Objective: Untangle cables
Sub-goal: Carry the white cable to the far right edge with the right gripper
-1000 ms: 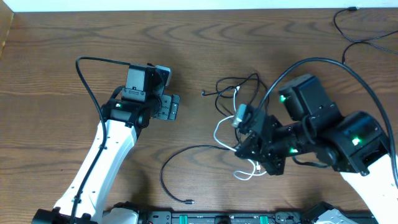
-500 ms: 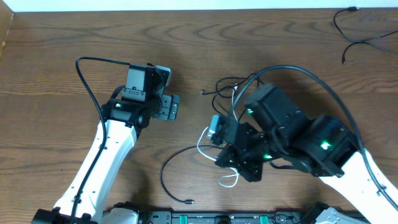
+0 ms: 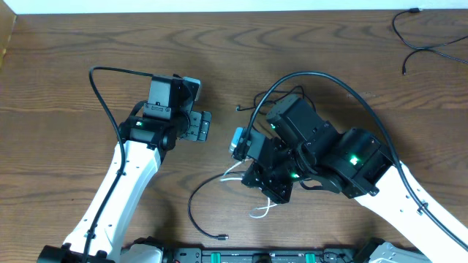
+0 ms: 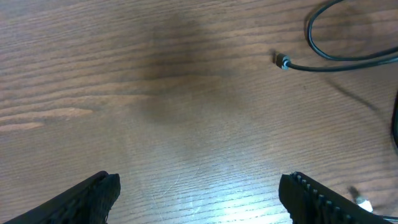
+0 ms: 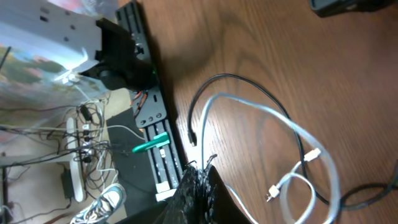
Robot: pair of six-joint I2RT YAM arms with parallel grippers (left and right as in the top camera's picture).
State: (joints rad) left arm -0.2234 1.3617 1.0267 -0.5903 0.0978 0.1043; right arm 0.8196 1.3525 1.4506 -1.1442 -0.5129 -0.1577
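Note:
The cables lie right of centre: a tangle of thin black cables [image 3: 265,102], a black cable loop [image 3: 196,201] by the front edge, and a white cable [image 3: 231,174]. My right gripper [image 3: 247,177] hangs over them. In the right wrist view its jaws [image 5: 199,173] are pressed together on the white cable [image 5: 292,127], which comes out beside the fingertips; both white plugs lie loose on the wood. My left gripper [image 3: 201,126] sits to the left, apart from the cables. Its fingers [image 4: 93,194] stand wide open over bare wood, with a black plug end [image 4: 283,61] ahead.
Another black cable [image 3: 420,36] lies at the far right corner. Thick black arm cables arc over both arms. A black rail [image 5: 146,81] runs along the table's front edge, with floor clutter beyond it.
My right arm has swung left, dragging the white cable with it. The left arm has not moved.

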